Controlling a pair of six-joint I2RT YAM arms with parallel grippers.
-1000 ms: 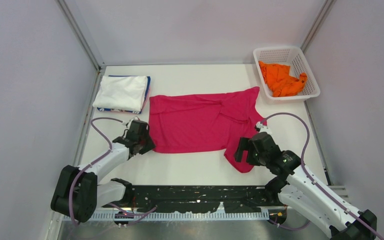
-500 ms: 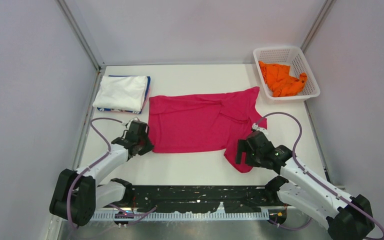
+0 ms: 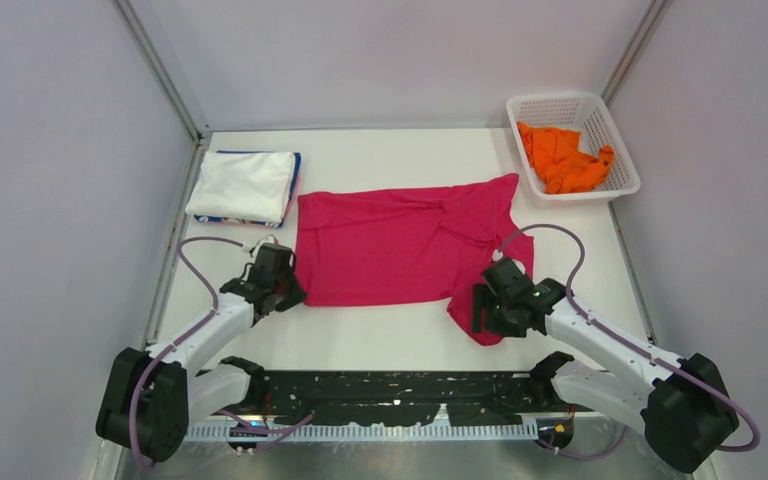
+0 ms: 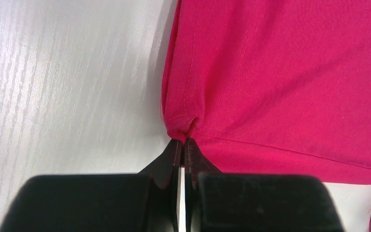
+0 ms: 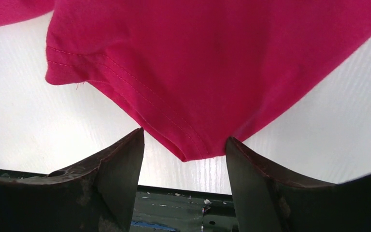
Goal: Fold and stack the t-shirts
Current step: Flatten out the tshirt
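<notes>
White table [image 3: 390,150] inside a pale-walled enclosure carries a magenta t-shirt [image 3: 390,250], spread flat at its middle with one sleeve trailing toward the arms. At the shirt's near left corner, the left end effector [image 4: 182,145] is pinched together on the hem, puckering the cloth, apparently to lift that corner for a fold. At the shirt's near right, the right end effector [image 5: 184,137] stands apart, its fingers straddling the sleeve tip without gripping it, seemingly poised to close. Beyond the shirt's far left corner, a folded white t-shirt [image 3: 245,185] tops a stack showing blue and pink edges. Beyond its far right corner, an orange t-shirt [image 3: 560,158] waits crumpled in a lattice basket [image 3: 558,97].
</notes>
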